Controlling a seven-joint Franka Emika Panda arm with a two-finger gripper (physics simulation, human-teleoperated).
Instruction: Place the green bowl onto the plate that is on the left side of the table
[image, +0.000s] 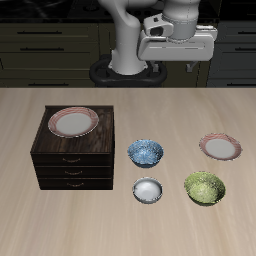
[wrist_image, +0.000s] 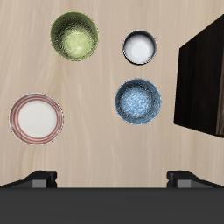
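Exterior view: the gripper (image: 178, 62) is held high above the table's back part, with nothing between its fingers.
Gripper state: the fingers (wrist_image: 40, 179) are seen spread wide apart in the wrist view.
Green bowl (image: 205, 187): it is placed upright near the table's front edge, beside the small white bowl (image: 147, 189).
Left plate (image: 220, 147): it is laid flat on the table (image: 110, 235), just behind the green bowl, not touched by it.
Blue patterned bowl (image: 145, 152): it is placed behind the white bowl, beside the dark cabinet (image: 75, 160).
Second plate (image: 74, 122): it is laid on the cabinet top.
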